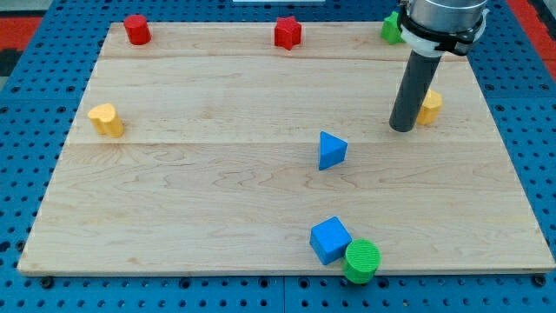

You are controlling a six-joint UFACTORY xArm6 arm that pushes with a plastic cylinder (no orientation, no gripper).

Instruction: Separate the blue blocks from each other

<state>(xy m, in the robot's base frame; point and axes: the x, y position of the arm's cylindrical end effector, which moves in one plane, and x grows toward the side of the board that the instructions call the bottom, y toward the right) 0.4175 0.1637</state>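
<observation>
A blue triangular block point(331, 149) lies right of the board's middle. A blue cube point(330, 240) lies near the view's bottom edge, well below the triangle, touching a green cylinder point(362, 261) on its right. My tip point(401, 129) is the lower end of a dark rod at the view's upper right. It stands up and to the right of the blue triangle, apart from it, and just left of a yellow block point(430, 107).
A red cylinder point(136, 29) and a red star block point(287, 33) sit along the top edge. A green block point(392, 29) is partly hidden behind the arm. A yellow heart-shaped block point(106, 120) sits at the left. The wooden board point(200, 200) lies on a blue pegboard.
</observation>
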